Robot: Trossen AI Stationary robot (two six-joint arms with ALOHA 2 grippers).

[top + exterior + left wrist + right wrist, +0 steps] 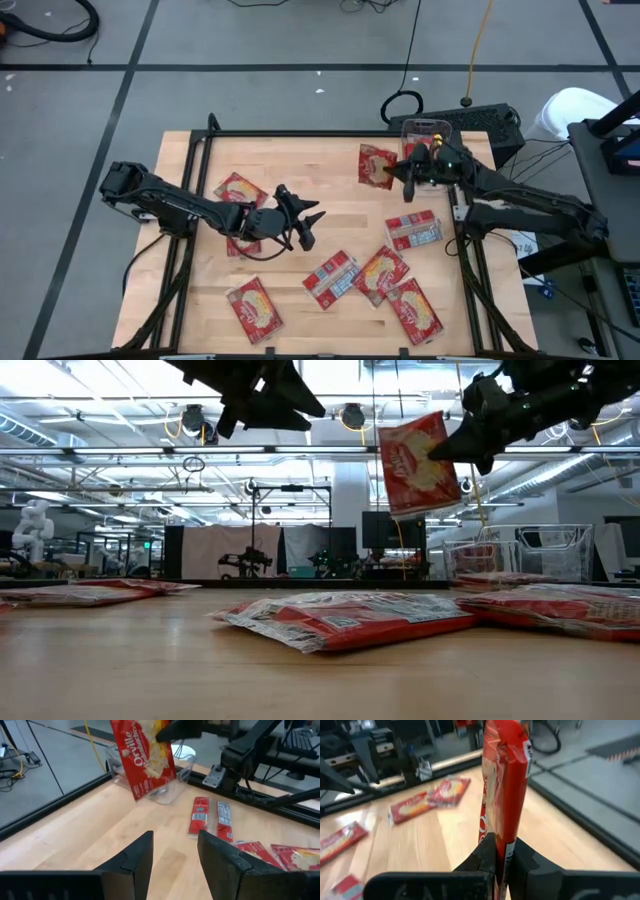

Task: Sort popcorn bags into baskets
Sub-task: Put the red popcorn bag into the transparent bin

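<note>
My right gripper [405, 180] is shut on a red popcorn bag [377, 165] and holds it in the air over the table's far right part, close to the clear basket [424, 128]. The low view shows this bag [418, 465] hanging well above the wood. My left gripper [312, 228] hovers open over the table's middle with nothing between its fingers [142, 857]; it points toward the held bag [147, 760] and the basket [170, 792]. Several more bags lie flat on the table, such as one [413, 230] below the right arm. My right gripper pinches the bag between its two fingers [485, 852] at about the middle of its right edge. The fingers come nearly level from the table's right side. The bag is lifted clear and hangs tilted from the hold, its printed face toward the near side.
Loose bags lie at the near side [255, 305], [332, 278], [380, 272], [415, 308] and at the left [240, 190]. A black frame rail [330, 133] borders the wooden top. Bare wood lies between the two grippers.
</note>
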